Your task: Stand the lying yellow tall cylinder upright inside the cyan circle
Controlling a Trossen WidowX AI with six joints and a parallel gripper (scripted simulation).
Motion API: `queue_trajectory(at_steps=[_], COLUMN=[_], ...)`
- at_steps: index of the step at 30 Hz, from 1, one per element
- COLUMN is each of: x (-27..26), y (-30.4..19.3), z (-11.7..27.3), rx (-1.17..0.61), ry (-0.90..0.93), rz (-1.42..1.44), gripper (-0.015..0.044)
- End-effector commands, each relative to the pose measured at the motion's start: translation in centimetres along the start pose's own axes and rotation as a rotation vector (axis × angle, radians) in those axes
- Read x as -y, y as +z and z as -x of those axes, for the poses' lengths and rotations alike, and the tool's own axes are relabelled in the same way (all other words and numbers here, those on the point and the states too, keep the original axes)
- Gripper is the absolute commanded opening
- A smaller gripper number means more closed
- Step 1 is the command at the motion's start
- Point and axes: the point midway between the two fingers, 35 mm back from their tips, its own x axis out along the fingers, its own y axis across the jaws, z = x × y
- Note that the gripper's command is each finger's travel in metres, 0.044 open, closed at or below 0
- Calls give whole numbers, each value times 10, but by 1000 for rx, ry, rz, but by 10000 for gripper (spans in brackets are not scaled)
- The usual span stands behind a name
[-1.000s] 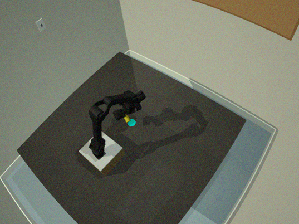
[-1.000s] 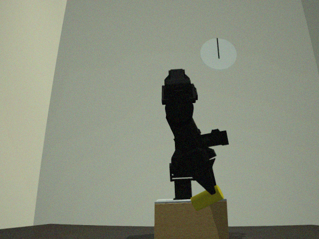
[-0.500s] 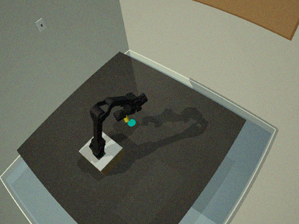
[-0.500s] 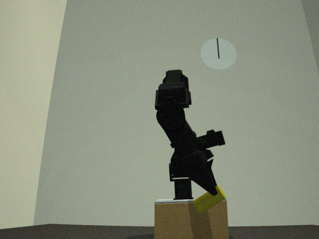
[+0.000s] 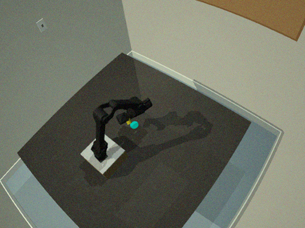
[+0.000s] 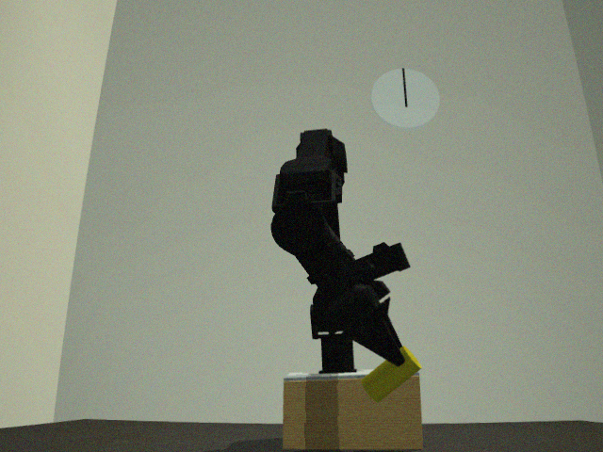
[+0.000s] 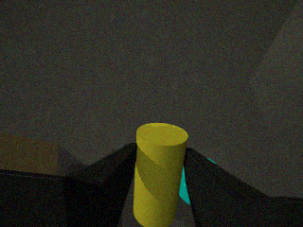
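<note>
The yellow tall cylinder is held in the air, tilted, with its upper end to the right in the exterior view. My gripper is shut on it near that upper end, a finger on each side. The cyan circle lies on the dark surface, just right of and below the cylinder in the top view. In the wrist view a part of the circle shows to the right of the cylinder, mostly hidden behind it and a finger. The exterior view does not show the circle.
The arm's base stands on a block with a white top and wooden sides, left of the circle in the top view. The block also shows at the left edge of the wrist view. The arm casts shadows across the dark surface.
</note>
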Motion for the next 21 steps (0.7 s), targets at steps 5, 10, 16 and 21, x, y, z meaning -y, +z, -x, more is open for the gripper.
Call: queue_trajectory(at_steps=[5,10,16,21], x=[0,0,0,0], y=[-2,-2,-2,-2], z=[-1,-1,0,0], rx=[66,102,145,181], ry=[7,8,7,4], rz=[8,13,19,24], gripper=[105,105,105,105])
